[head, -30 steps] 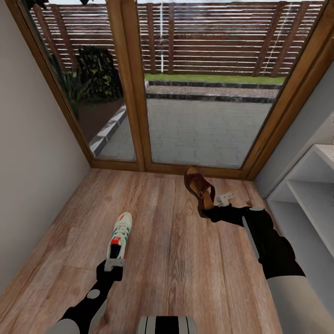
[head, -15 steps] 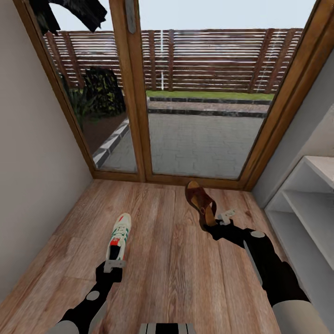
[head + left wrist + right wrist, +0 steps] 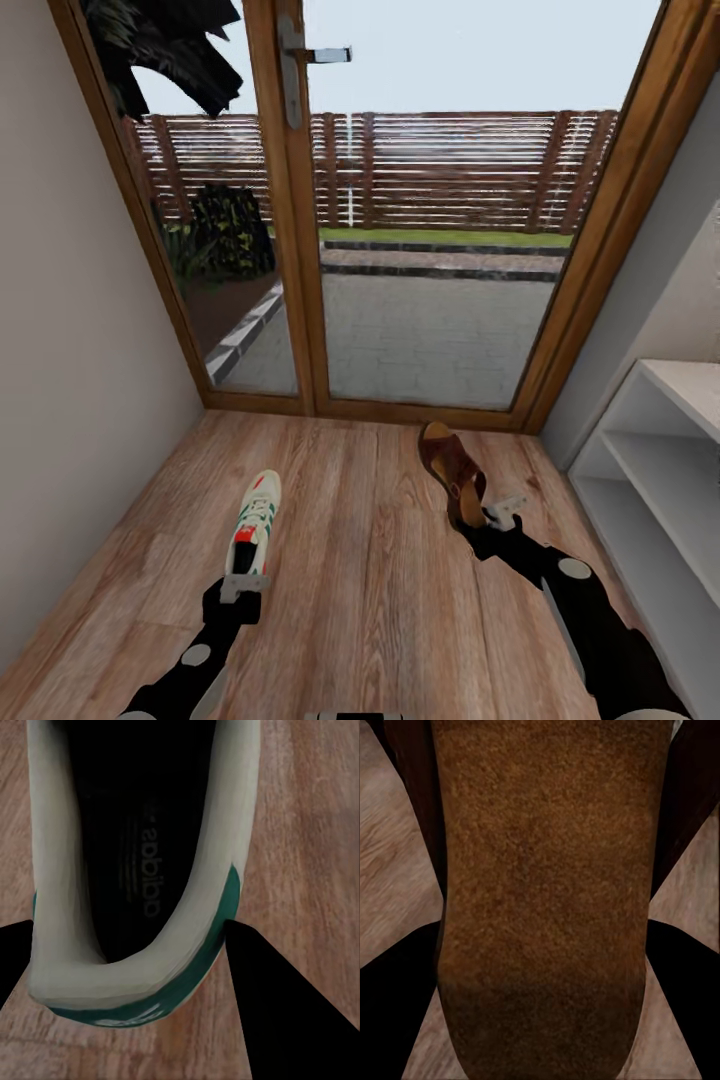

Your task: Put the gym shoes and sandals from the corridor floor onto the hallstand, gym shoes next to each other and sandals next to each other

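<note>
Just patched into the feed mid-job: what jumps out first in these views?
Each arm has a shoe by the heel: the left gripper clamps a white gym shoe with green stripes, the right gripper a reddish-brown sandal, both over the wood floor. Ahead stands a glazed wooden door onto a patio; the pale-grey hallstand is at the right edge.

Wood-plank floor (image 3: 380,600): gym shoe (image 3: 255,520), sandal (image 3: 455,480).
</note>
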